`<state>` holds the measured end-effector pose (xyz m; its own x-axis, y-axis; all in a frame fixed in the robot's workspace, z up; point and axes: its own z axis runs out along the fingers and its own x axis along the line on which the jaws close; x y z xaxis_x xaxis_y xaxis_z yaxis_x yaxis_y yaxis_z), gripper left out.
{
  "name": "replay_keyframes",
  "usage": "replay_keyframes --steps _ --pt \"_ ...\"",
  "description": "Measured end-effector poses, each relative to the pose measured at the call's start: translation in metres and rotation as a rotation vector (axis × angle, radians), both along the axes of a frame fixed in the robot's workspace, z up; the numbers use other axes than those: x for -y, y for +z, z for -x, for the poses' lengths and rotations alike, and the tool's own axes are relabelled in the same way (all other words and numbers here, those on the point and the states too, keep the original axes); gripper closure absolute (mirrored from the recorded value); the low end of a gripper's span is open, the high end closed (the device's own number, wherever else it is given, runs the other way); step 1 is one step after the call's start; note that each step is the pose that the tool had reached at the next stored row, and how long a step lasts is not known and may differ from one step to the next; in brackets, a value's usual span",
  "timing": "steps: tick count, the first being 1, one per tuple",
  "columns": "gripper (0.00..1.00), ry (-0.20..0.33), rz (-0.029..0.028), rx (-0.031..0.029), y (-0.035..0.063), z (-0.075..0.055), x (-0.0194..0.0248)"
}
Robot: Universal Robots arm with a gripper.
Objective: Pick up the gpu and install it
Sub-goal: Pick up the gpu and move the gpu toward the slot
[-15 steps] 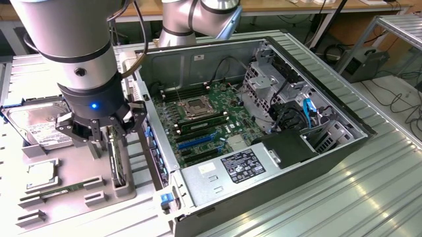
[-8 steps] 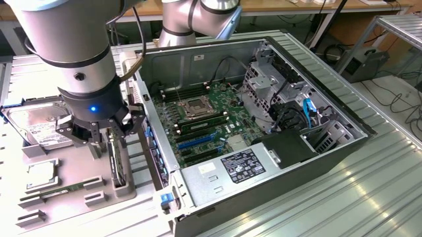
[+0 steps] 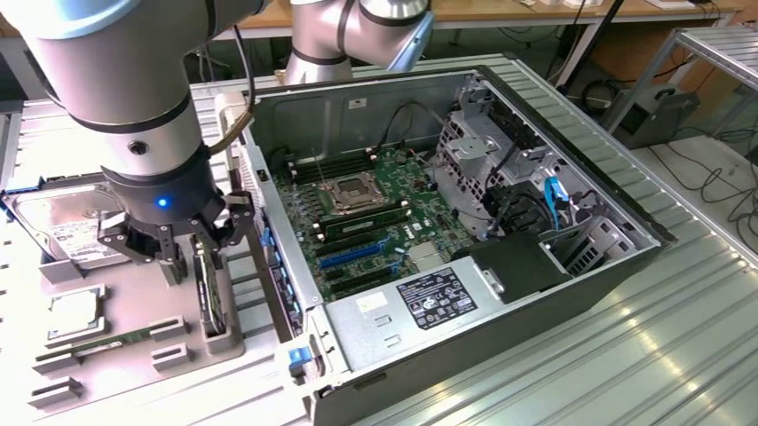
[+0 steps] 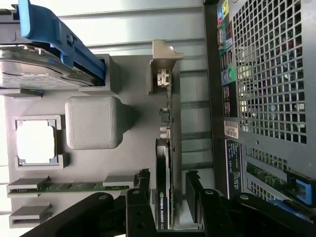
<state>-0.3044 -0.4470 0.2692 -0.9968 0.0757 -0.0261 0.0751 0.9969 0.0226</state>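
A gripper [image 3: 199, 259], jaws apart, straddles the gpu [image 3: 213, 302], on edge in a tray [image 3: 130, 306] at the case's [image 3: 498, 355] eight o'clock in the exterior view; probably light, stiff, fragile, best pinched across its faces.

Hand [image 3: 201, 264] spread astride upright gpu [image 3: 213, 306], computer case [image 3: 533, 328] beside

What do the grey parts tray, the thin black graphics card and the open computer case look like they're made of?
Matte grey parts tray: probably 3D-printed plastic, given faint layer lines on its raised block. Thin black graphics card: likely a matte plastic shroud, though edge-on it's unclear. Open computer case: bare sheet metal, dull grey, perforated at the back.
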Motion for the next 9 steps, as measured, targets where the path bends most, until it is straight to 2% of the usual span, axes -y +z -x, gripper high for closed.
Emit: replay_keyframes --steps 3,7,9 --pt "0.58 0.000 0.0005 -0.0001 -0.0048 0.001 -0.0028" --pt "0.58 0.000 0.0007 0.0001 -0.0117 0.001 -0.0093" --pt "0.58 0.000 0.0013 0.0000 -0.0150 0.002 -0.0101"
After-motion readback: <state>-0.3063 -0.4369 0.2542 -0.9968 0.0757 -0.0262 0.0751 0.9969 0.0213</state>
